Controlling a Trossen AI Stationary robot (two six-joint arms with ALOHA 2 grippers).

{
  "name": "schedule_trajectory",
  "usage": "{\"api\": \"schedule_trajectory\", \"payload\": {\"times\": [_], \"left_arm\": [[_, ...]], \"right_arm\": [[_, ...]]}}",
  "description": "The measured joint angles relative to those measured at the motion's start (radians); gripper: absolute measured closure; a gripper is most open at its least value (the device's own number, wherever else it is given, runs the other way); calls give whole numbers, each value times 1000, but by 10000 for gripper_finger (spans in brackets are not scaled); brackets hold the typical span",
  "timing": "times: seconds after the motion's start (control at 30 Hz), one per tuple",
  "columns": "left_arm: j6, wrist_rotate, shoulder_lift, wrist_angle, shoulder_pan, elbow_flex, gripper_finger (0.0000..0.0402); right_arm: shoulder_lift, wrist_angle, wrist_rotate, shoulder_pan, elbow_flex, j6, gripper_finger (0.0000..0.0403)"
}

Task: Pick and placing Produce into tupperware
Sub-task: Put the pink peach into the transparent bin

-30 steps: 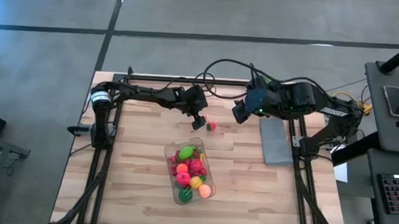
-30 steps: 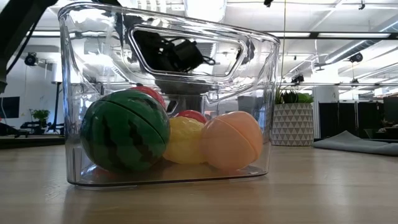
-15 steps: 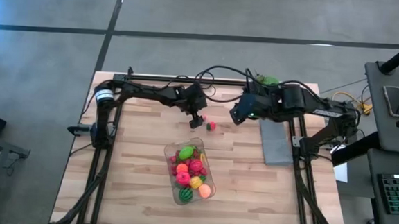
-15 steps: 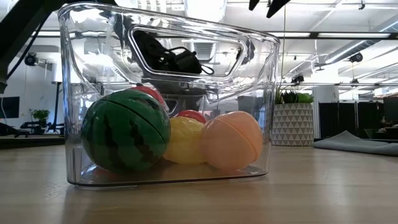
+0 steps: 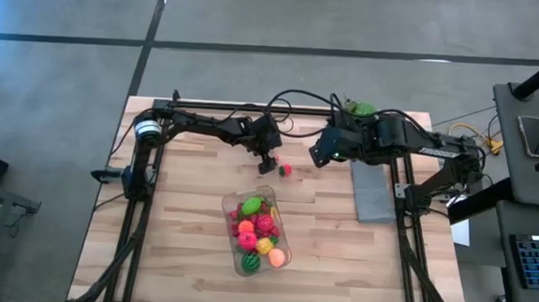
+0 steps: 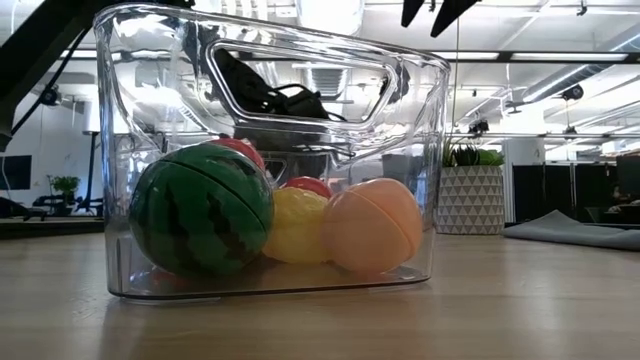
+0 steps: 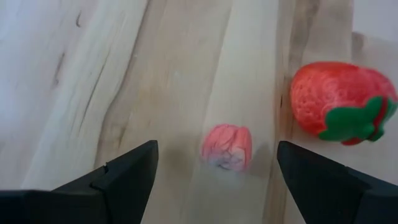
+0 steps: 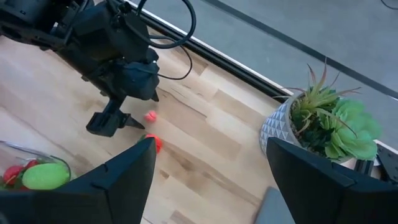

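1. Between the earlier high view and this one, the right arm has lowered and turned slightly, uncovering the green potted plant in its white patterned pot (image 5: 358, 108); the left arm has barely shifted.
2. Left gripper (image 5: 269, 160): open and empty, fingers (image 7: 127, 174) spread either side of a small pale-pink ridged toy piece (image 7: 227, 146) on the light wooden desk (image 5: 181, 221), apparently lined up to close on it.
3. Red toy strawberry with green leaves (image 7: 339, 101): lies just beside the pink piece, outside the finger span, so it looks like a later pick.
4. Right gripper (image 5: 315, 156): open and empty, held above the desk near the strawberry, probably waiting clear of the left arm.
5. Clear rectangular plastic tupperware (image 5: 257, 233): stands mid-desk, near the left gripper. It holds the gathered Produce, including a green striped toy watermelon (image 6: 200, 210).
6. Grey rectangular cloth (image 5: 372, 191): lies beneath the right arm, unused.
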Motion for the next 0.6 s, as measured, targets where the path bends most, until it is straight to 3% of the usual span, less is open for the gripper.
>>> {"api": "schedule_trajectory", "payload": {"times": [0.3, 0.6], "left_arm": [[-10, -3, 2, -6, -7, -2, 93], [-59, -8, 3, 7, -9, -2, 166]], "right_arm": [[0, 2, 0, -2, 0, 10, 106], [0, 5, 0, -2, 0, 18, 104]]}}
